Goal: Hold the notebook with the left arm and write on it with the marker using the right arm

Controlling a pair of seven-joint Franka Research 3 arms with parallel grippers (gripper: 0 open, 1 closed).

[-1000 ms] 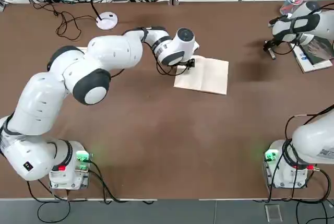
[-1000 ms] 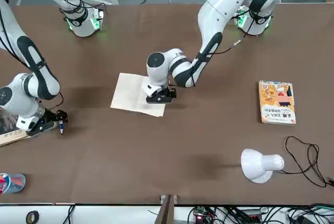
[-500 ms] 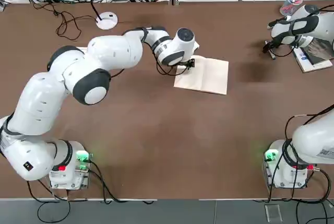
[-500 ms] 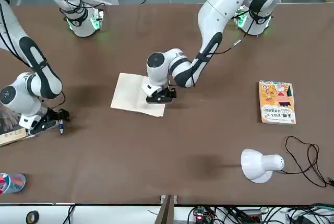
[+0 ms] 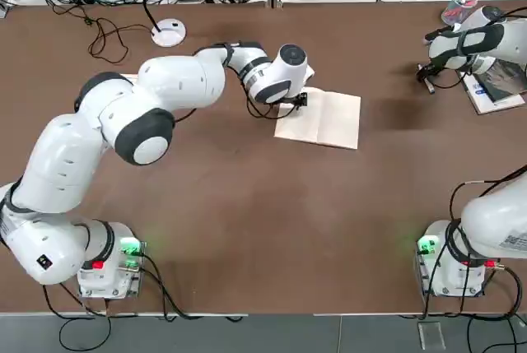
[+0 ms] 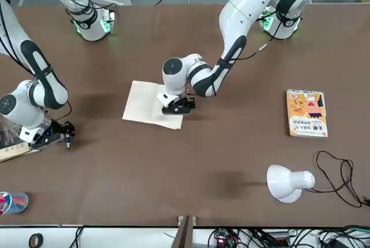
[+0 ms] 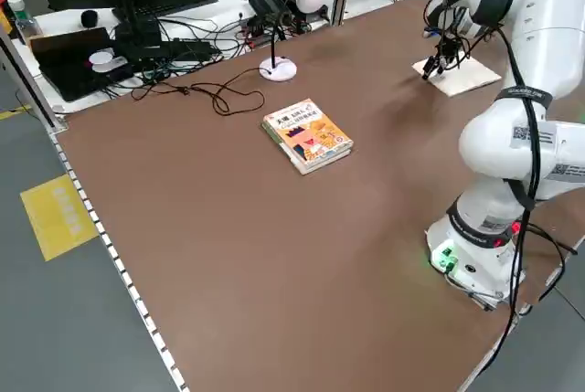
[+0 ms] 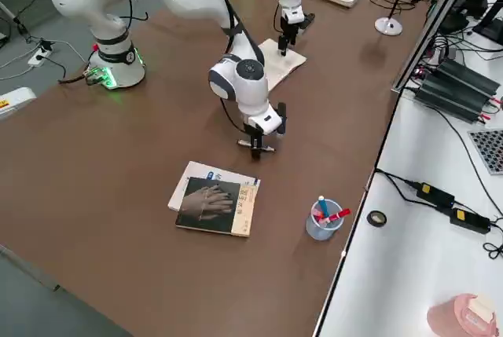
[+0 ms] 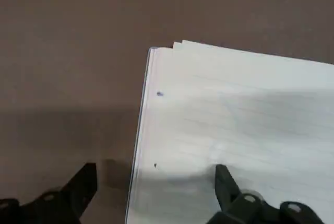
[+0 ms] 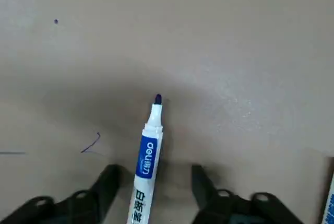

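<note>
The left arm [image 5: 165, 90] reaches far across the table, its wrist bent down over the notebook [image 5: 329, 120]. The left gripper [image 9: 156, 192] stands with its fingers spread apart, one fingertip [image 9: 223, 178] on the page, the other beside the notebook's edge on the table [image 5: 247, 205]; it grips nothing.

The right arm [image 6: 34, 80] is well apart from the notebook, on the robot's right side, its wrist pointing down at the tabletop. The right gripper [image 10: 152, 179] has its fingers half drawn in on either side of the marker [image 10: 147, 156]. A narrow gap shows on each side of the marker body, so contact cannot be confirmed. The marker is uncapped, its blue tip on or just above bare table.

Count: two arms, one notebook and one marker. An orange-yellow illustrated book [image 6: 307, 113] lies well apart on the robot's left. A dark-covered book [image 8: 214, 205] and a cup of pens [image 8: 322, 219] stand near the right gripper. One white desk lamp [image 6: 288, 182] stands past the orange-yellow book.
</note>
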